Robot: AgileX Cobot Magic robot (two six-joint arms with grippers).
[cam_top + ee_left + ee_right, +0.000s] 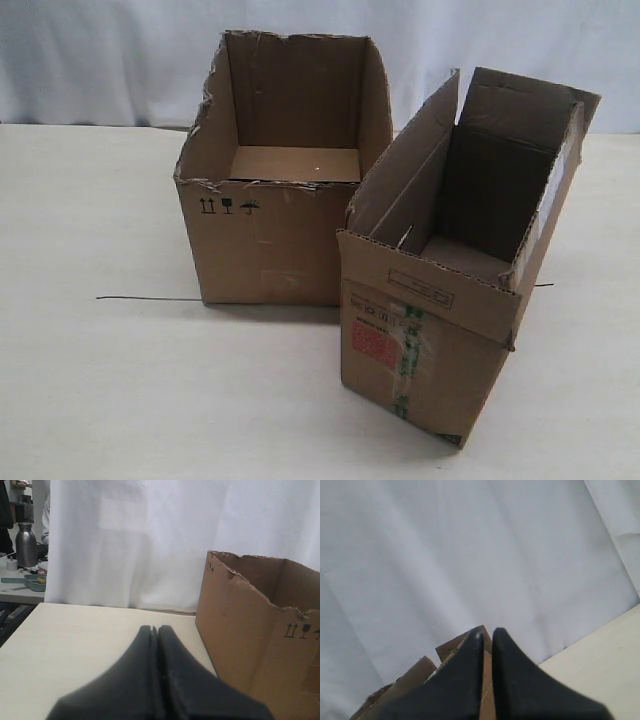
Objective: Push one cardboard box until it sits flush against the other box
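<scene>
The cardboard box (430,330), narrow with upright flaps, a red label and green-printed tape, stands at the front right, turned at an angle. The other box (270,240), wider with ragged top edges and black handling symbols, stands behind it to the left. Their near sides are not parallel, and a wedge of space shows between them. Neither gripper appears in the exterior view. My left gripper (155,629) is shut and empty above the table, left of the other box (250,630). My right gripper (487,632) is shut with nothing held, and the cardboard box's flaps (412,677) show behind it.
A thin black wire (150,298) lies on the pale table, running under the wider carton. A white curtain (100,60) hangs behind the table. Past the table's left edge, a side table carries a metal bottle (26,545).
</scene>
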